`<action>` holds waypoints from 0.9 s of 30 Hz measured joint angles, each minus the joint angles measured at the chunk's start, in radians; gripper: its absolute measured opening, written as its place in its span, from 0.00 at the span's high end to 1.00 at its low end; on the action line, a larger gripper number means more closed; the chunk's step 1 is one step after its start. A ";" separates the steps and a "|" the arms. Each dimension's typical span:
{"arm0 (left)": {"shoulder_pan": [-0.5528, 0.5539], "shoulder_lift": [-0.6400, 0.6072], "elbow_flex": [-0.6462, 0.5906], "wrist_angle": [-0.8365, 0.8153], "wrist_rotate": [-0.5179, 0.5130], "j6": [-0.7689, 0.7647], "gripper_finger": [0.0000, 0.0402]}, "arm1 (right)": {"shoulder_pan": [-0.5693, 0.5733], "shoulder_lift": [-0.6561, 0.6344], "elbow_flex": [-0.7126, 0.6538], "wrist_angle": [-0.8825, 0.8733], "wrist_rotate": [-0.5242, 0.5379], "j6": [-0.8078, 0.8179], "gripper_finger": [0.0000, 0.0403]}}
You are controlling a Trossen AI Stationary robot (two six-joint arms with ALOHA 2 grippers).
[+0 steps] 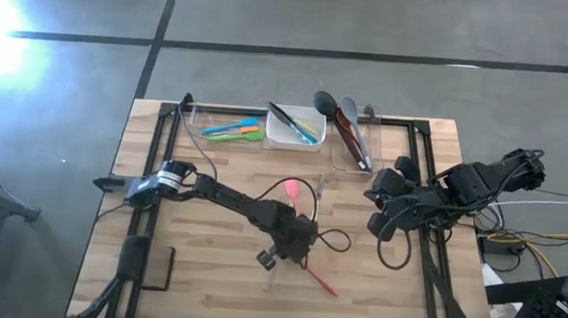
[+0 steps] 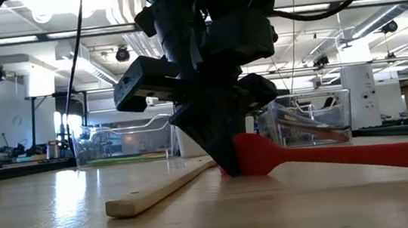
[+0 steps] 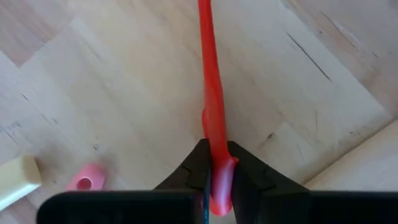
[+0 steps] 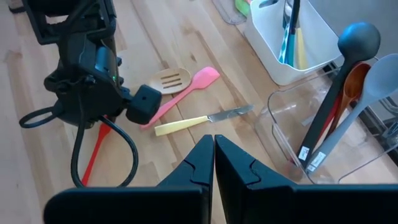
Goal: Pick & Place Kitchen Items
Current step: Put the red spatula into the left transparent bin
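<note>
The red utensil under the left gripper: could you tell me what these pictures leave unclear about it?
- Red utensil: its head is hidden by the left gripper in the high view, and the handle runs off the left wrist view's edge.
- Low view: its far end is cut off by the frame.

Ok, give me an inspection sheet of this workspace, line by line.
Surface: wooden table, black frame.
Job's things: red utensil lying flat; pink spatula, slotted wooden spatula and a knife loose; more utensils in three tubs.
Clutter: nothing seen.
Grippers: left gripper fingers shut on the red utensil's head; right gripper shut, empty, near the right edge.
Cables: black loop beside left wrist.
Surroundings: concrete floor, open workshop.
</note>
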 joint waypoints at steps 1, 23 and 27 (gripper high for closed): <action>0.000 -0.012 -0.001 -0.005 0.003 -0.002 0.91 | 0.000 0.000 0.000 0.001 0.000 0.000 0.98; 0.001 -0.134 0.030 -0.196 -0.022 -0.029 0.92 | 0.033 -0.003 -0.015 -0.017 -0.081 0.119 0.98; 0.002 -0.168 0.030 -0.206 -0.056 -0.035 0.92 | 0.106 -0.003 -0.058 -0.012 -0.081 0.223 0.98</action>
